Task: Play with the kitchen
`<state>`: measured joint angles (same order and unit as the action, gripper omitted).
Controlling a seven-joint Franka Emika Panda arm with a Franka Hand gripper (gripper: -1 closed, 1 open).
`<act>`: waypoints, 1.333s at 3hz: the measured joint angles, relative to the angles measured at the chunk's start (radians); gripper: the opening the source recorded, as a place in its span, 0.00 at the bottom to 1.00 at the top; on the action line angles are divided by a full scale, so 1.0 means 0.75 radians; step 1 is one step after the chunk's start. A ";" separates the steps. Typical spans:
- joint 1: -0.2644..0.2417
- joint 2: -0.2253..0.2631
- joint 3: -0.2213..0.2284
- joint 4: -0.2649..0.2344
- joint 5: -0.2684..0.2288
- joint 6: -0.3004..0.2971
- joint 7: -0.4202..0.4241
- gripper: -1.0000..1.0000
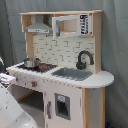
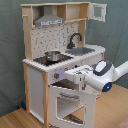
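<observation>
In the first exterior view the kitchen point(image 1: 62, 70) fills the middle, with a pot point(image 1: 31, 62) on the hob, a black tap point(image 1: 83, 59) by the grey sink point(image 1: 71, 74), and a bit of the white arm point(image 1: 10, 107) low on the first exterior view's left. In the second exterior view the kitchen stands on a wood floor point(image 2: 15, 119) with its oven door point(image 2: 70, 102) open, and the gripper point(image 2: 75, 76) sits just above that door, right at the front of the kitchen. I cannot tell if its jaws are open or closed.

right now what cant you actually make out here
- Oven door: open in the second exterior view; the inside behind it is partly hidden.
- Steel pot: its contents are not visible in either exterior view.
- Arm: in the first exterior view only a white part at the left edge shows, cut off.
</observation>
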<state>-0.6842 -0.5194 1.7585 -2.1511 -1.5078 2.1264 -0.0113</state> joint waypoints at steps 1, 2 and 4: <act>-0.022 0.001 -0.022 -0.062 -0.111 0.080 0.055 1.00; -0.023 0.003 -0.066 -0.113 -0.229 0.130 0.131 1.00; -0.006 0.009 -0.147 -0.190 -0.397 0.219 0.304 1.00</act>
<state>-0.6889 -0.5124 1.6482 -2.2935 -1.8058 2.2908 0.2171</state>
